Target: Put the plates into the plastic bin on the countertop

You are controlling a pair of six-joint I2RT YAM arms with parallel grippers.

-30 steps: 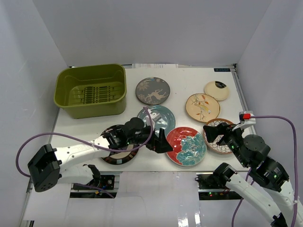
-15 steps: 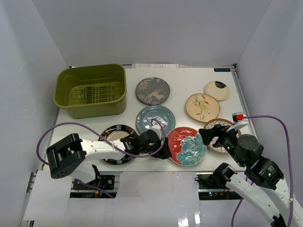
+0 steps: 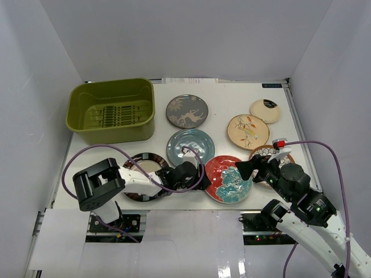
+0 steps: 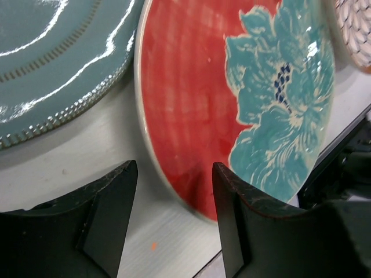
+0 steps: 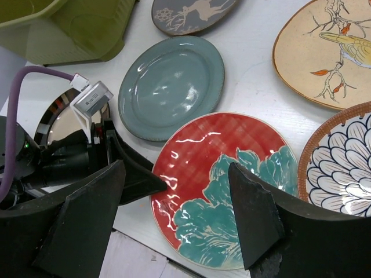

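Counter [image 3: 232,95]: one, white, walled. Holdings: one bin, seven plates, two end effectors.

1. Plastic bin [image 3: 119,132]: one, olive green, far left corner, upright, slotted bottom showing.
2. Black-rimmed cream plate [image 3: 146,164]: one, near edge in front of the bin, partly covered by the left arm [image 3: 136,180].
3. Grey deer plate [image 3: 186,111]: one, far row, just right of the bin.
4. Blue-grey plate [image 3: 190,146]: one, centre, in front of the deer plate.
5. Left end effector [image 4: 174,226]: one, closing, fingers spread, low over the counter with the left rim of the red-teal plate between them. Contact with that rim: cannot tell.
6. Red-teal plate [image 3: 229,178]: one, near edge, close beside the blue-grey plate.
7. Right end effector [image 5: 174,214]: one, released, grasping nothing, above the right part of the red-teal plate.
8. Cream leaf-and-bird plate [image 3: 248,131]: one, right of centre.
9. Small cream plate [image 3: 265,110]: one, far right.
10. Brown-rimmed white petal plate [image 5: 339,165]: one, near right, beside the red-teal plate.

Plate tally: seven, all flat on the counter, outside the bin.
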